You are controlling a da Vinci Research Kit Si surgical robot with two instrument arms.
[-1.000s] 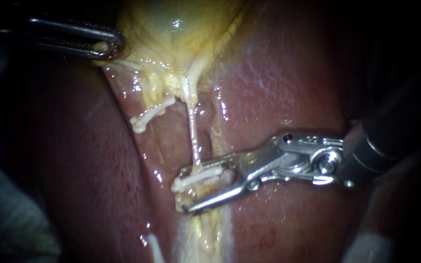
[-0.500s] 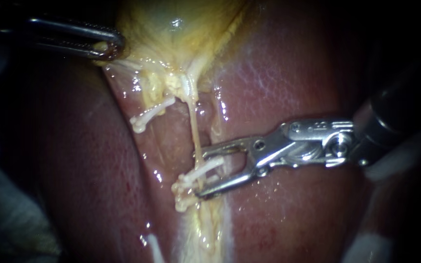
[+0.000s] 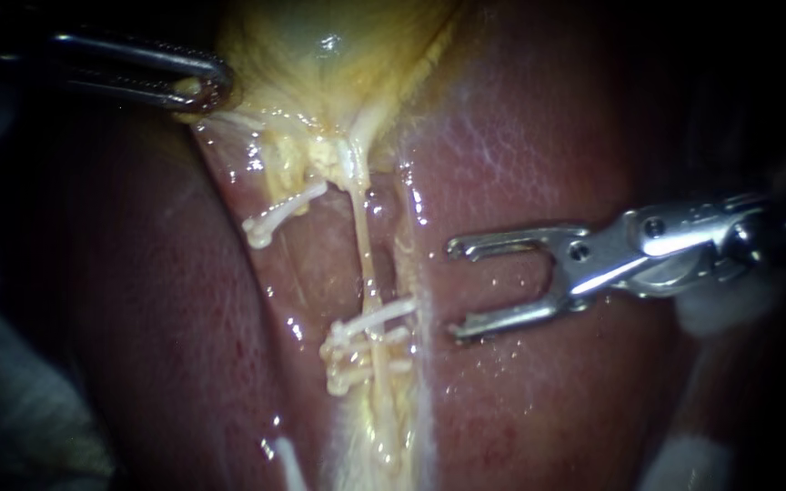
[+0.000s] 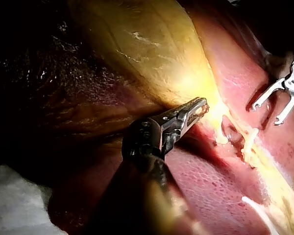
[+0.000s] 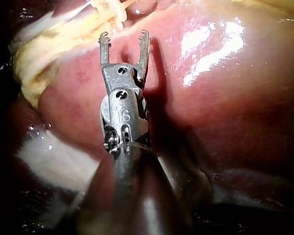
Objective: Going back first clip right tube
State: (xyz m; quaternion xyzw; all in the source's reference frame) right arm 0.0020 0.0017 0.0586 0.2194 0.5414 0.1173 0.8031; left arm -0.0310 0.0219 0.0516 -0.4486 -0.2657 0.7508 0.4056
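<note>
Jaws of the right instrument [image 3: 454,288]: parted wide, nothing between them. They stand just beside the clip [image 3: 370,320], on the side from which the shaft enters. They are apart from it, with bare liver [image 3: 548,136] beneath. Both tips point toward the clip.

The clip, white, sits crosswise on the right tube [image 3: 363,245], a thin pale strand that runs from the gallbladder [image 3: 338,55] down through the clip. As far as shows, it closes over the tube from both sides. A second white piece [image 3: 357,371] lies directly below the clip, touching or nearly so; whether it is a separate clip cannot be told. Another white clip [image 3: 277,216] sits above the first, on the side away from the right instrument and well apart from it.

Jaws of the left instrument [image 3: 206,91]: clenched on the gallbladder's edge, well above the clip and on the side opposite the right instrument. In my judgement this hold draws the gallbladder away from the clip so that the tube stands straight and exposed.

Assessment: the clip appears seated, and the open, empty jaws suit a withdrawal along the shaft's own line. Risk noted: a jaw tip catching the clip or the taut tube if the instrument drifts toward it.
</note>
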